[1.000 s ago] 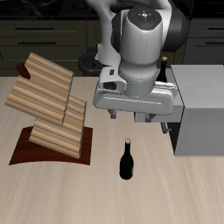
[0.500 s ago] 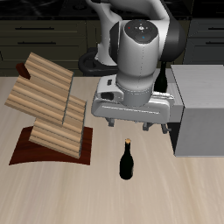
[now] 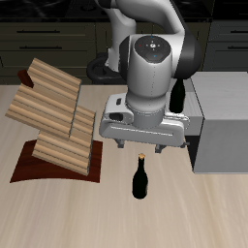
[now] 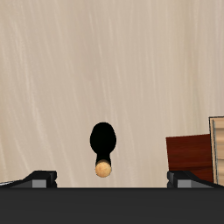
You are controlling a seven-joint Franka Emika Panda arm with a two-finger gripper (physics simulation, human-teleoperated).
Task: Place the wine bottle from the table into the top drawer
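Note:
The wine bottle [image 3: 140, 180] stands upright on the table [image 3: 58, 213], near its front edge; it is dark with a tan cap. In the wrist view the bottle [image 4: 103, 142] is seen from above, cap toward the camera. My gripper [image 3: 139, 148] hangs just above the bottle's cap, open and empty, with the fingers [image 4: 39, 178] spread wide on either side. A twin bottle [image 3: 179, 94] stands just left of the grey cabinet [image 3: 225, 121], partly hidden behind my arm. The top drawer's front and handle cannot be made out.
A slatted wooden rack [image 3: 53, 116] on a dark brown base [image 3: 48, 170] stands beside the bottle, on the side away from the cabinet. The base [image 4: 188, 150] also shows in the wrist view. Dark kitchen counters run behind the table.
My gripper has come down and forward toward the table's front edge, and now hangs right over the bottle's cap. The bottle has not moved.

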